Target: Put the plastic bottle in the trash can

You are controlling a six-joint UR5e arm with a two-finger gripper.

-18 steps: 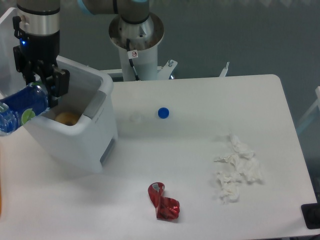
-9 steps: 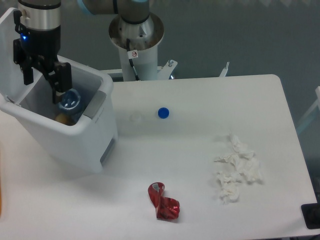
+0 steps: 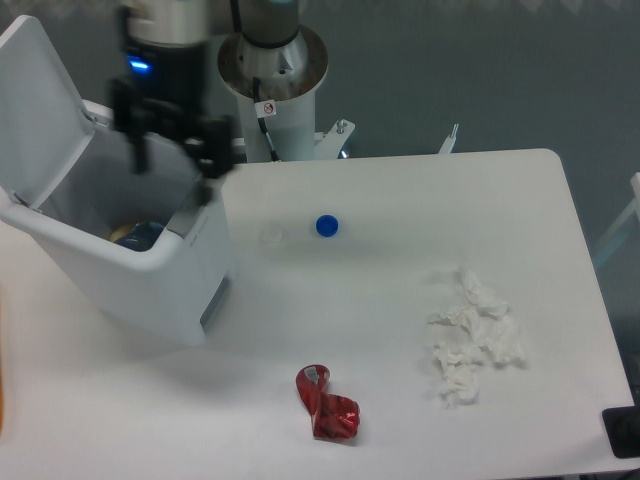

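- Blue plastic showed low inside the trash can (image 3: 150, 270): that was the plastic bottle (image 3: 140, 235), lying at the bottom against the near wall, with something yellowish just beside it.
- A second earlier you had the bottle clamped in the gripper (image 3: 172, 160) outside the can's left edge; half a second earlier it was already dropping in between the fingers; at this moment it lay free in the can and touched nothing of the arm.
- You had the gripper empty, its fingers (image 3: 211, 165) spread apart with nothing between them, though motion blur softened their outline.
- You had carried the gripper up and to the right since the release, from over the opening to above the can's far right corner, so the arm read as pulling away rather than reaching.
- The lid stood tipped back and open on the left, as it did in the earlier views.
- Nothing else on the table (image 3: 420, 200) had shifted: the blue cap (image 3: 327, 226), the red wrapper (image 3: 327, 403) and the crumpled tissue (image 3: 475, 335) lay where they were, well apart from the can.
- By my reading that meant the task itself was done; all that remained for you was to clear the arm without clipping the can's rim.
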